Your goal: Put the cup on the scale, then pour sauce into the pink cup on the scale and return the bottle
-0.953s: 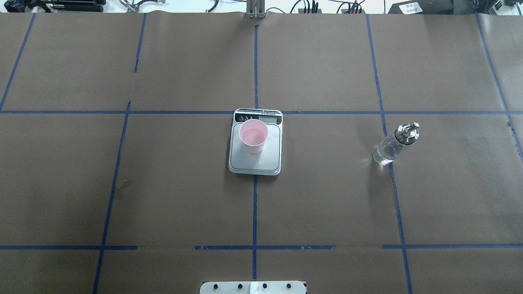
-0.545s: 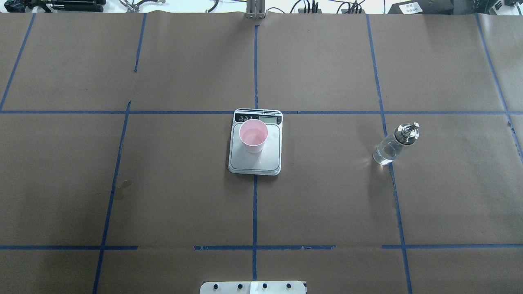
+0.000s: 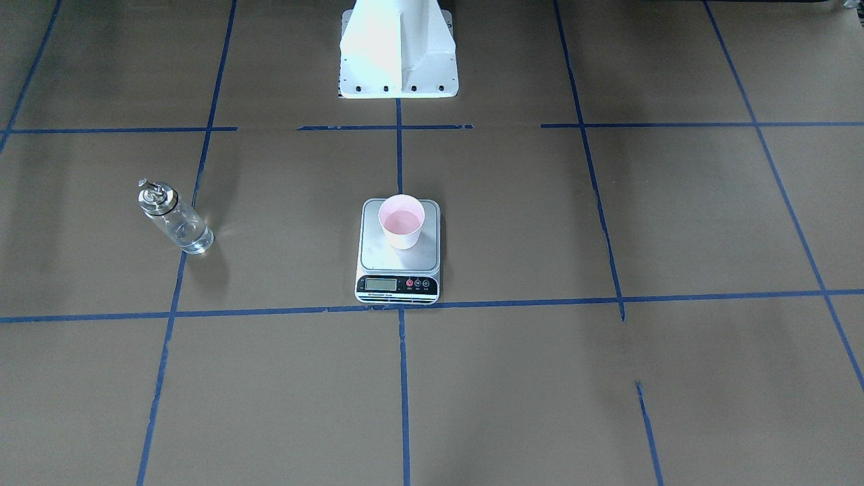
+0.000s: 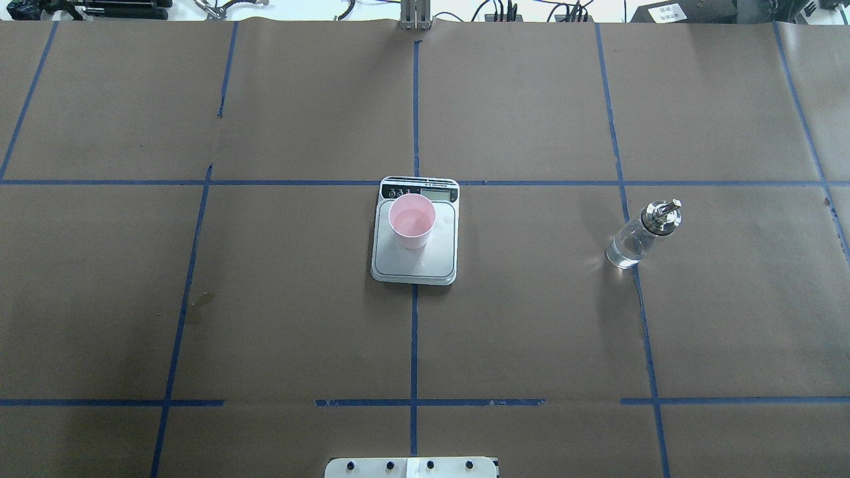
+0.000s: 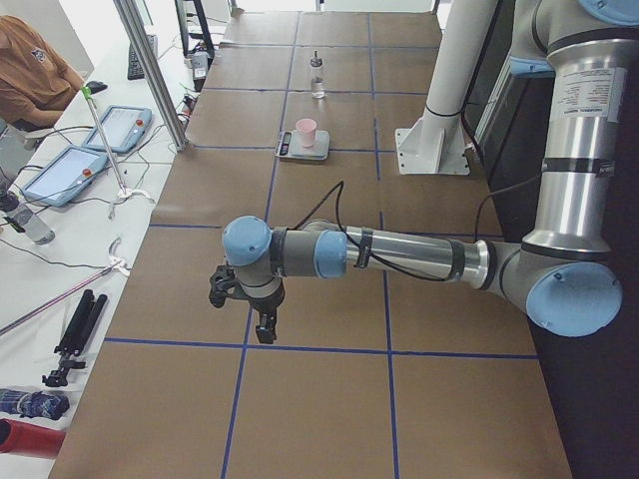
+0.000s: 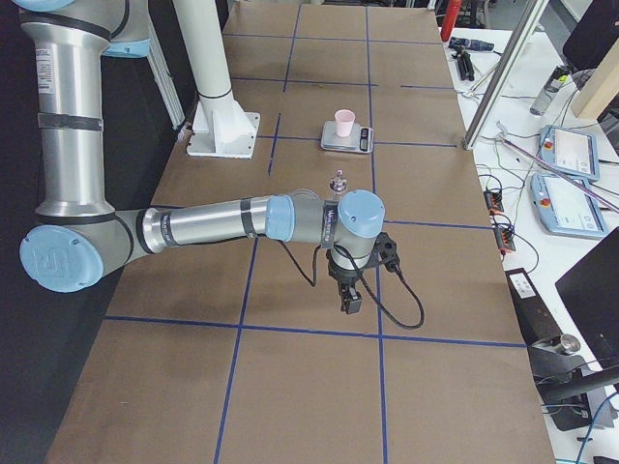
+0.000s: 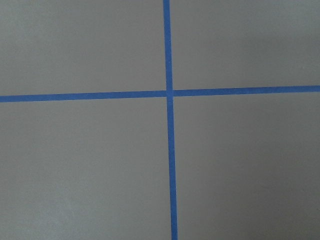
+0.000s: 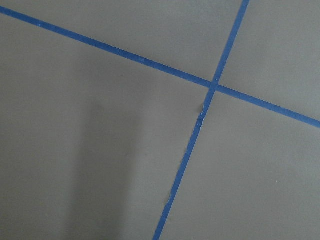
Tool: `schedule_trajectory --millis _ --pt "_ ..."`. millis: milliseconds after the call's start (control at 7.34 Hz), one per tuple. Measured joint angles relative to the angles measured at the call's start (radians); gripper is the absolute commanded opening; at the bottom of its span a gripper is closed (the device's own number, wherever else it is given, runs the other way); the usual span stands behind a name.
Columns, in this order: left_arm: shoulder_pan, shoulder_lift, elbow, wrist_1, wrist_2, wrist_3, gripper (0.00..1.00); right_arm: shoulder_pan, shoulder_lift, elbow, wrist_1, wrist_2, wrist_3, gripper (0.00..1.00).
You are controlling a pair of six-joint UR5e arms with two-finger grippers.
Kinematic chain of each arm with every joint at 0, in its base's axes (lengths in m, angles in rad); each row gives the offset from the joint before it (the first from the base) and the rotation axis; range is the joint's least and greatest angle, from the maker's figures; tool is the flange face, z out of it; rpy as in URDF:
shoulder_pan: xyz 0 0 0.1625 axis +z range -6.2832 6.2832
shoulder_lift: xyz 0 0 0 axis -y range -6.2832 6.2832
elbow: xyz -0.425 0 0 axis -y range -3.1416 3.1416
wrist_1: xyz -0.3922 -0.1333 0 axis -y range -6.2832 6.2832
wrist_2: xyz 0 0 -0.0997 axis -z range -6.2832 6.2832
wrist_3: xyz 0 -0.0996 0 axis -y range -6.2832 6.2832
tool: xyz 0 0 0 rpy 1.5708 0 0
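Nothing moved, cup [image 4: 412, 222] on scale [image 4: 428, 262]

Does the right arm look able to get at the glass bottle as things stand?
Probably yes: the bottle stands alone on the right arm's side, with nothing between them.

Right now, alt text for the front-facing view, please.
A pink cup stands on a small scale at the middle of a brown table gridded with blue tape. A clear glass bottle stands apart on the view's left; no arm or gripper shows.
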Motion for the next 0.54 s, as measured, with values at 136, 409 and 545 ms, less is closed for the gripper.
schedule_trajectory --millis 136,409,545 --pt "-0.006 -0.001 0.005 -0.008 0.0 -0.004 1.0 0.0 0.0 -0.008 -0.001 -0.001 0.002 1.0" --pt "-0.012 -0.001 0.005 -0.012 -0.003 -0.008 1.0 0.001 0.002 -0.048 -0.001 -0.001 0.003 1.0" --pt "-0.013 -0.002 0.005 -0.013 -0.004 -0.008 1.0 0.001 0.003 -0.071 -0.001 0.0 0.002 1.0"
